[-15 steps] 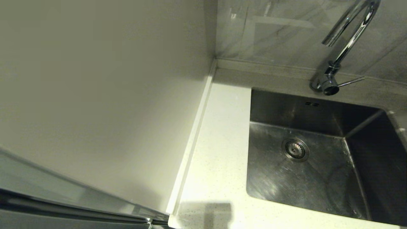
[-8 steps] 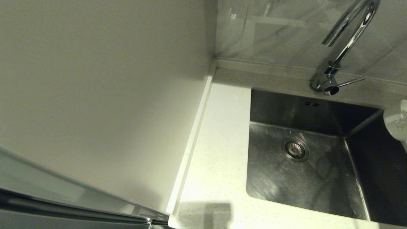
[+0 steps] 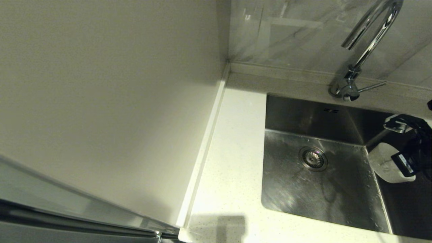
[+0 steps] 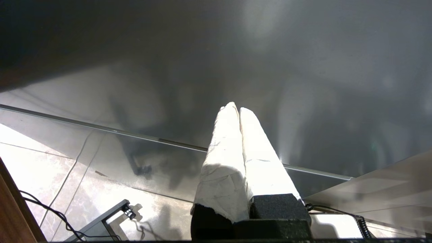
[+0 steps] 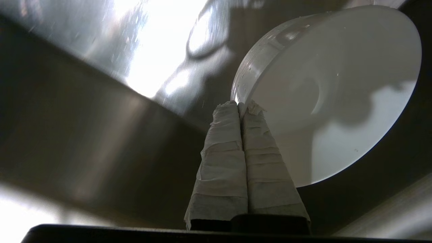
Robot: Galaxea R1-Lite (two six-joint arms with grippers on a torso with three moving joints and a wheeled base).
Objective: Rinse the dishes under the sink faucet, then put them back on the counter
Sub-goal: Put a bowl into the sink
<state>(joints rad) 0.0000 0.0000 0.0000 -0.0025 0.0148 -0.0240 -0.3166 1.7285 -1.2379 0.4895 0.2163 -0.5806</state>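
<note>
Since the earlier frames, the right hand [image 3: 388, 153] had come in from the head view's right edge, carrying a white bowl [image 3: 384, 162] over the right side of the sink [image 3: 303, 189]; in the earliest frame, neither showed. Right hand was clenched on the bowl's rim, both wrapped fingers [image 5: 233, 135] pressed together there. Bowl was tilted steeply on edge; its hollow faced the wrist camera in the right wrist view, and its rim edge pointed toward the basin. Being round, it had no long axis to note.

Head view alone showed the faucet [image 3: 368, 44], spout arched over the back of the basin, the drain [image 3: 313, 158] and the bare counter [image 3: 233, 162]. Right wrist view alone showed the pinch point and droplets on the bowl's outer wall.

Left hand [image 4: 239, 111] was clenched on nothing, parked low above a tiled floor [image 4: 40, 168], seen only by its own camera.
</note>
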